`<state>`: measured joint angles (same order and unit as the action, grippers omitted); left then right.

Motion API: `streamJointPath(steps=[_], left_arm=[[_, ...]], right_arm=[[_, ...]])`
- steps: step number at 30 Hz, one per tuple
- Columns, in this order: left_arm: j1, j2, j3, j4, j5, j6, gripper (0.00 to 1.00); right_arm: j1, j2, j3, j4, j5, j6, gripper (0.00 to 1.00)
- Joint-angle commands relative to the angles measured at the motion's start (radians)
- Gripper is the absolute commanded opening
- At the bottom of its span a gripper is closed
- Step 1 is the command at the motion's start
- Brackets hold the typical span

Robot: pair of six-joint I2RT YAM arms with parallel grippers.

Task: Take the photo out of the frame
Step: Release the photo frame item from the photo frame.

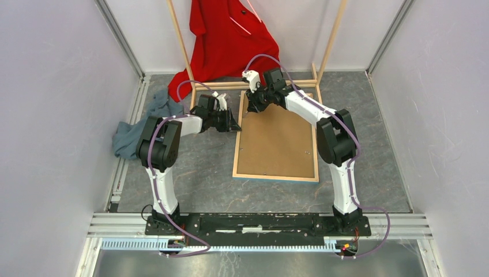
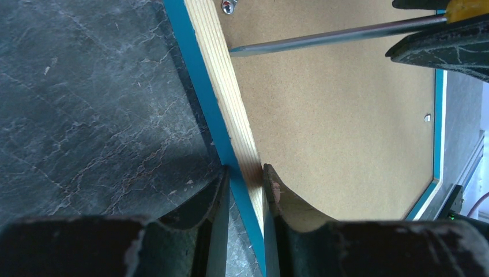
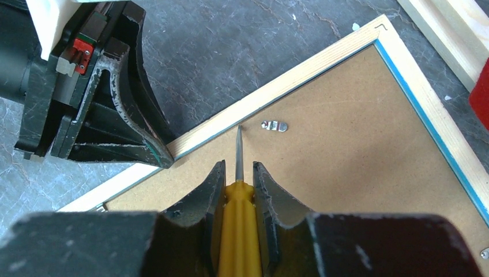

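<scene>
Screwdriver (image 3: 237, 231) aimed at a clip while the frame (image 3: 300, 75) is pinned

The right gripper (image 3: 237, 168) is clenched on the yellow handle, and the steel shaft runs straight out ahead of its fingertips. The tip ends just short of the frame's wooden rail. A small metal clip (image 3: 274, 126) lies just to the right of the tip, apart from the blade. Whether the tip touches the backing board (image 3: 357, 173) I cannot tell. Holding the tool this low and flat suits working the blade against the clip, which likely keeps the board in.

Across the rail, the left gripper (image 2: 245, 173) is clamped on that same edge, one finger on the blue outer side and the other on the board side. In my judgement this steadies the frame on the worktop (image 2: 86, 104) so that prying does not push it away.

The frame lies face down, brown board up, directly under and ahead of both grippers. The photo is not visible. It presumably sits beneath the board, so it is not yet freed.
</scene>
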<state>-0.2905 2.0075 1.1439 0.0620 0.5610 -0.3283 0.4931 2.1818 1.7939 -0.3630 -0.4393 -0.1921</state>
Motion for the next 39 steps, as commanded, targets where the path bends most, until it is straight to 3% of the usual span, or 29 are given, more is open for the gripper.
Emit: streamJointPath(steps=[1, 9, 22, 34, 39], left_arm=[[-0.004, 0.066, -0.012, -0.053, -0.171, 0.058, 0.30], [-0.003, 0.068, -0.009, -0.056, -0.164, 0.060, 0.30], [-0.003, 0.068, -0.009, -0.056, -0.163, 0.060, 0.32], [0.001, 0.068, -0.007, -0.057, -0.153, 0.060, 0.35], [0.001, 0.073, -0.004, -0.056, -0.151, 0.057, 0.35]], right_arm=[[0.006, -0.056, 0.021, -0.068, 0.013, -0.004, 0.00], [0.005, -0.137, -0.041, 0.007, 0.030, 0.022, 0.00], [0.005, -0.170, -0.068, -0.010, 0.054, 0.010, 0.00], [0.005, -0.485, -0.434, -0.012, 0.055, -0.134, 0.00], [0.008, -0.551, -0.571, 0.073, -0.035, -0.086, 0.00]])
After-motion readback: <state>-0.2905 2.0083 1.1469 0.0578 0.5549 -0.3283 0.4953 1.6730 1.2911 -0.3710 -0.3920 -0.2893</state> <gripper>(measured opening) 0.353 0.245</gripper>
